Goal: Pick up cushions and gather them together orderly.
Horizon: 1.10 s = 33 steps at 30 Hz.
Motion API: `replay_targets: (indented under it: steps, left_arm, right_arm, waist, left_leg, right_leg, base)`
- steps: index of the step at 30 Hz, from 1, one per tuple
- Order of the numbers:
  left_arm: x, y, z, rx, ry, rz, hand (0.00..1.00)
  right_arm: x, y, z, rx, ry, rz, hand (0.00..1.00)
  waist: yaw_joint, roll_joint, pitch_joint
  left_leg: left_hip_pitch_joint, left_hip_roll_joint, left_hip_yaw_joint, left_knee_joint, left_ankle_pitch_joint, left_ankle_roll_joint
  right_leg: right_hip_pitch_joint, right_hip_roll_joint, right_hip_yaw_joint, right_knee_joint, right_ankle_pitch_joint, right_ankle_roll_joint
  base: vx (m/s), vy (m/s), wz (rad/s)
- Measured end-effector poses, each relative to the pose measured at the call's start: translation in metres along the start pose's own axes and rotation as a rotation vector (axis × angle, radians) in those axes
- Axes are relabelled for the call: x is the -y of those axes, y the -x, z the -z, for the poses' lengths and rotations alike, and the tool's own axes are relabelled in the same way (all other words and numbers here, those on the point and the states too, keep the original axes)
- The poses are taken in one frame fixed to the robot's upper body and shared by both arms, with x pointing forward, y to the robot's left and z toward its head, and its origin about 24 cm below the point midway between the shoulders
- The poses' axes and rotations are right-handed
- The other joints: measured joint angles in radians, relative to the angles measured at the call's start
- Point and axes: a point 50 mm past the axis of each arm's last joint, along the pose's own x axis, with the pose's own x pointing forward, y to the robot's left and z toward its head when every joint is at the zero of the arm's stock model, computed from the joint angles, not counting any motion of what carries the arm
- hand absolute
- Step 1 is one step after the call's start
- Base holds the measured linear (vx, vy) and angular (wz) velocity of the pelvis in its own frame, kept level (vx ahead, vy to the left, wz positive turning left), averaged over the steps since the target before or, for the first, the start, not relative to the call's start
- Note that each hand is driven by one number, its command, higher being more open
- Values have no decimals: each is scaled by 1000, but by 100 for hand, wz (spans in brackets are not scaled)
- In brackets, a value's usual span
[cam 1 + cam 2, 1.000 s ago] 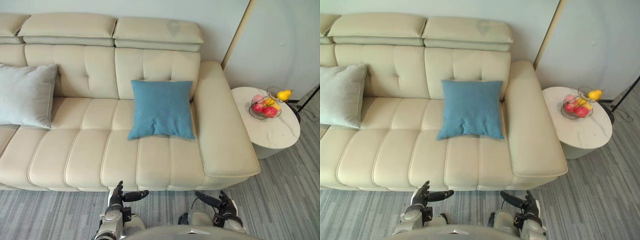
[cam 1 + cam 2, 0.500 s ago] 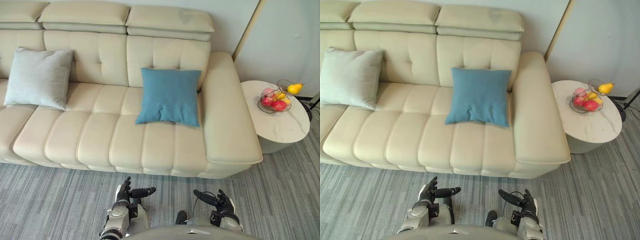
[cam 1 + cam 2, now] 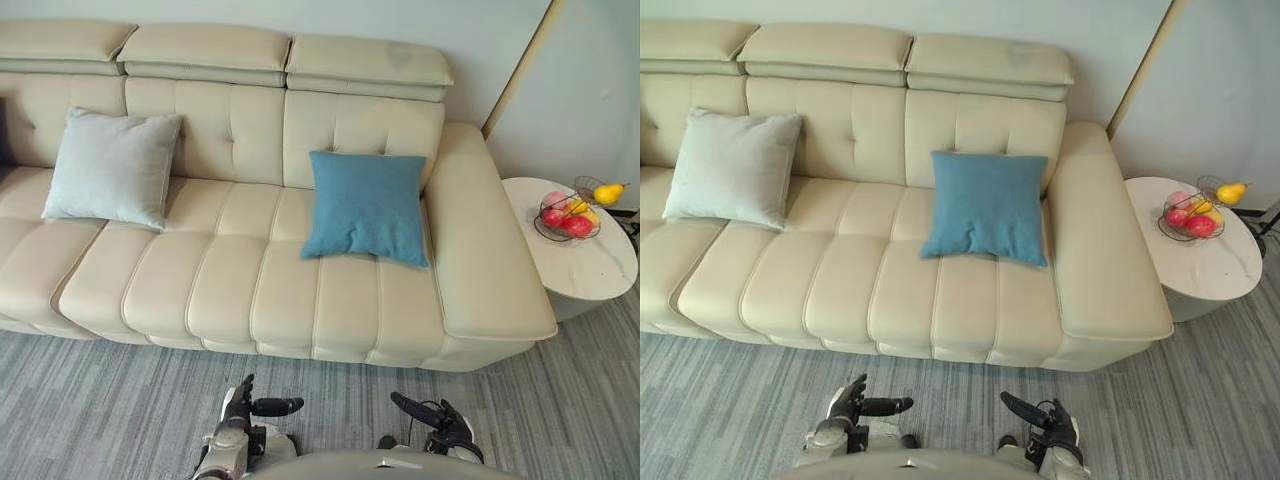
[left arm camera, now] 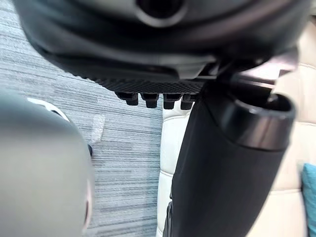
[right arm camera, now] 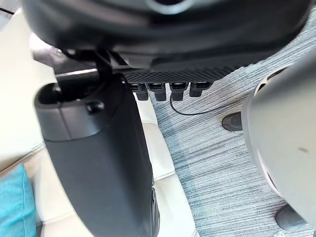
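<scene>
Left hand (image 3: 243, 404) and right hand (image 3: 445, 425) hang loose-fingered and empty at the bottom edge, nothing grabbed yet, while the grey cushion (image 3: 112, 168) upper left and the blue cushion (image 3: 367, 205) mid-frame lean well apart against the sofa (image 3: 230, 290) back.

I count 2 cushions: 1 pale grey cushion (image 3: 112, 168) upper left, 1 blue cushion (image 3: 367, 205) centre | 1 cream sofa (image 3: 250, 300) | 1 round side table (image 3: 590, 275) right edge | 1 wire fruit basket (image 3: 545, 232) | fruit (image 3: 577, 224) too small for me to count
</scene>
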Motion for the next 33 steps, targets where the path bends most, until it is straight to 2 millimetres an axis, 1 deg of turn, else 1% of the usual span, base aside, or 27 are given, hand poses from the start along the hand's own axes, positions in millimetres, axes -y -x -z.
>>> replay_targets:
  steps: [3,10,14,18,20,21,22,23,24,25,26,27,28,30,31,33]
  left_arm:
    - [0,0,2,-7,-23,3,100]
    - [0,1,7,-30,-36,6,100]
    - [-1,1,9,-37,-38,4,100]
    - [-3,1,11,-42,-39,0,100]
    - [-3,2,13,-47,-38,-1,100]
    - [-3,2,13,-47,-38,-2,100]
    - [-4,2,14,-50,-38,-4,100]
    - [1,2,14,-45,-36,10,100]
    - [3,3,13,-39,-42,17,100]
    - [-1,2,12,-36,-67,11,100]
    - [-4,2,12,-35,-73,6,100]
    - [-11,1,12,-39,-82,-11,100]
    - [-15,1,12,-42,-88,-19,100]
    - [-17,1,13,-45,-90,-23,100]
    - [-17,2,14,-46,-91,-24,100]
    - [-17,2,14,-46,-92,-22,100]
  right_arm:
    - [7,0,6,-31,-10,21,100]
    - [21,-2,2,-26,0,54,100]
    - [22,-2,4,-35,2,55,100]
    - [23,-1,7,-45,3,58,100]
    - [24,-1,9,-51,3,61,100]
    - [24,-1,10,-51,3,61,100]
    - [24,-1,11,-53,1,63,100]
    - [31,-1,11,-58,-2,82,100]
    - [36,-2,8,-49,-1,95,100]
    - [30,-2,7,-47,-4,80,100]
    - [27,-2,6,-47,-6,69,100]
    - [19,-2,7,-49,-15,51,100]
    - [17,-1,8,-52,-17,47,100]
    - [18,-1,11,-61,-20,49,100]
    - [20,0,14,-67,-22,56,100]
    - [21,0,15,-70,-23,60,100]
  waist:
    - [-7,1,-3]
    - [-19,-2,-8]
    - [-20,-2,-10]
    - [-22,1,-27]
    - [-22,0,-30]
    - [-22,-2,-30]
    - [-22,-28,-17]
    - [-25,-3,-36]
    - [-34,16,-33]
    - [-37,7,-32]
    - [-37,1,-31]
    - [-40,-15,-25]
    - [-40,-18,-24]
    - [-41,-18,-22]
    - [-41,-14,-20]
    - [-41,-15,-22]
  left_leg:
    - [52,0,-20,-23,0,-1]
    - [128,-2,-20,-65,0,-1]
    - [152,-2,-20,-65,0,-1]
    - [159,-4,-20,-60,0,-1]
    - [155,-6,-21,-27,0,-1]
    - [149,-8,-22,-6,0,-1]
    - [107,-15,-28,82,-23,-4]
    - [118,-41,-87,-93,7,3]
    - [120,-27,-103,-106,12,-7]
    - [118,-37,-101,-104,12,-7]
    - [116,-40,-101,-102,12,-7]
    - [116,-42,-102,-100,12,-6]
    - [116,-42,-103,-99,12,-6]
    - [128,-31,-114,-98,12,-6]
    - [139,-23,-126,-98,12,-6]
    - [149,-12,-129,-98,12,-7]
  right_leg:
    - [60,11,-2,-42,-1,-2]
    - [133,20,0,-97,0,-11]
    - [154,20,0,-99,0,-11]
    - [155,17,0,-96,0,-11]
    - [161,9,-1,-89,0,-10]
    - [165,3,-1,-88,0,-10]
    - [187,-32,-4,-82,0,-11]
    - [184,-27,-4,-76,-2,-10]
    - [178,-17,-7,-66,-22,-2]
    - [173,-27,-7,-64,-40,-8]
    - [173,-28,-6,-65,-43,-12]
    - [176,-28,-2,-67,-43,-12]
    - [177,-27,-3,-65,-43,-12]
    - [184,-14,-5,-43,-47,-17]
    - [185,-6,-6,-16,-62,-36]
    - [187,2,-4,5,-79,-42]
  base:
    - [160,-43,-5]
    - [129,-15,-9]
    - [68,12,-7]
    - [82,20,-9]
    - [65,27,-7]
    - [63,55,3]
    - [33,94,16]
    - [37,132,14]
    - [53,125,3]
    - [89,83,-8]
    - [106,28,-10]
    - [68,-11,-5]
    - [83,-39,3]
    - [52,-44,16]
    - [38,-68,20]
    - [51,-100,10]
